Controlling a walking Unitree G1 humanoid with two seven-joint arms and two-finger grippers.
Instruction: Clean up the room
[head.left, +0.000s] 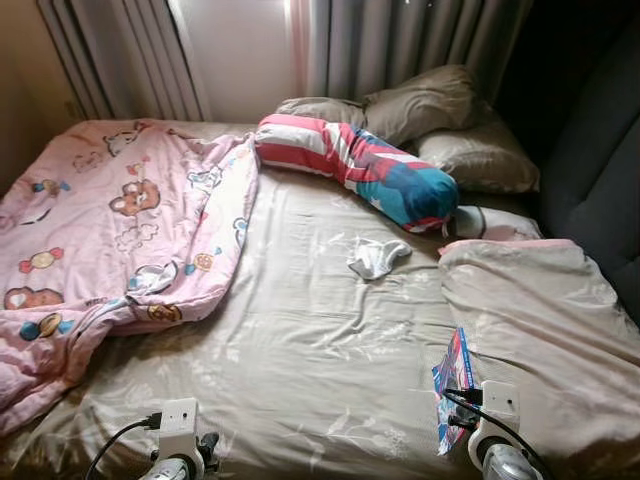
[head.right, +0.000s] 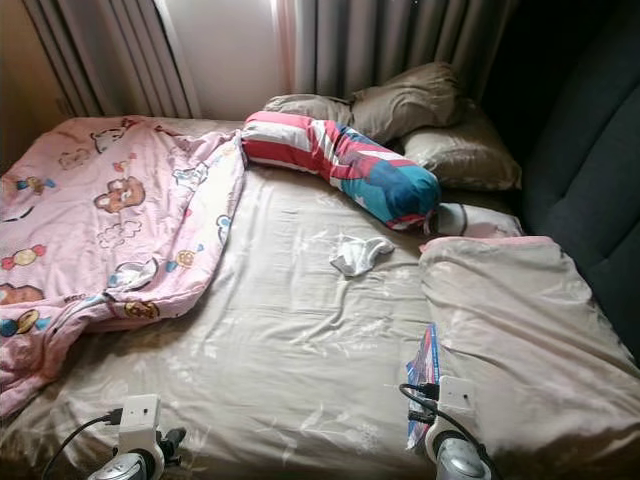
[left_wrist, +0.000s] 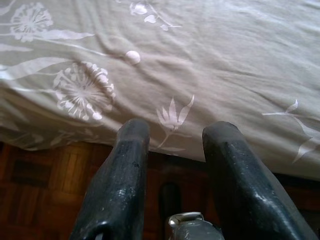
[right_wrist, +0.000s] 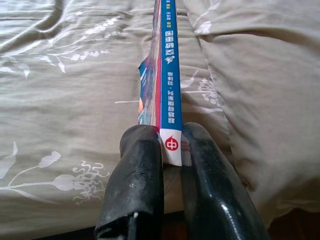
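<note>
A thin book (right_wrist: 168, 85) with a blue spine and red edge is held over the bed's near right part, spine toward the wrist camera. My right gripper (right_wrist: 171, 145) is shut on its near end. From the head the book (head.left: 452, 385) shows just ahead of my right wrist (head.left: 495, 415). My left gripper (left_wrist: 175, 137) is open with nothing between its fingers, hovering at the bed's front edge above the beige flowered sheet (left_wrist: 200, 65). A white sock (head.left: 375, 258) lies mid-bed.
A pink bear-print quilt (head.left: 110, 220) is rumpled on the left. A striped bolster (head.left: 360, 165) and beige pillows (head.left: 450, 125) lie at the head. A beige blanket (head.left: 545, 310) is folded on the right. Dark headboard (head.left: 600, 170) at right, wood floor (left_wrist: 50, 185) below the bed's edge.
</note>
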